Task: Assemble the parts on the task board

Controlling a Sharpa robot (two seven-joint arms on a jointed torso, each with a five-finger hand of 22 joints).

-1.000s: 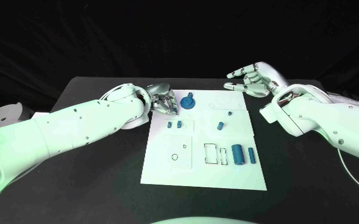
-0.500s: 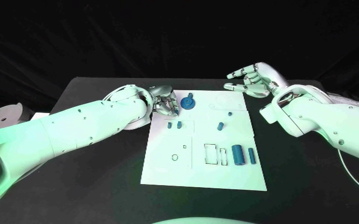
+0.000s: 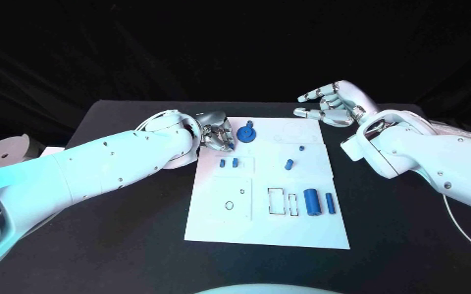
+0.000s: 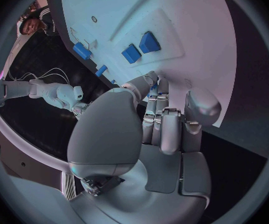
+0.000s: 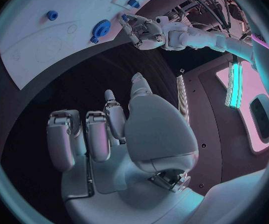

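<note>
Your left hand (image 3: 214,136) sits at the far left corner of the task board (image 3: 235,219), and the blue gear (image 3: 246,135) lies just to its right on the board's far edge. The gear lies flat with a small knob rising from it. It looks like your left hand will stay where it is and open to let go of a small blue part.

In the left wrist view the fingers (image 4: 166,129) are curled in toward the palm with a small blue part between the fingertips.

Your right hand (image 3: 329,105) hangs over the tabletop (image 3: 128,192) just past the board's far right corner, fingers loosely apart and empty, as its own wrist view confirms. It is clearly farther from the gear than the left hand.

The other parts lie nearer you: two small blue blocks (image 3: 228,162) left of centre, a short peg (image 3: 288,165) in the middle, and a thick cylinder (image 3: 312,202) beside a thinner one (image 3: 330,203) at the near right, both lying far-to-near.
</note>
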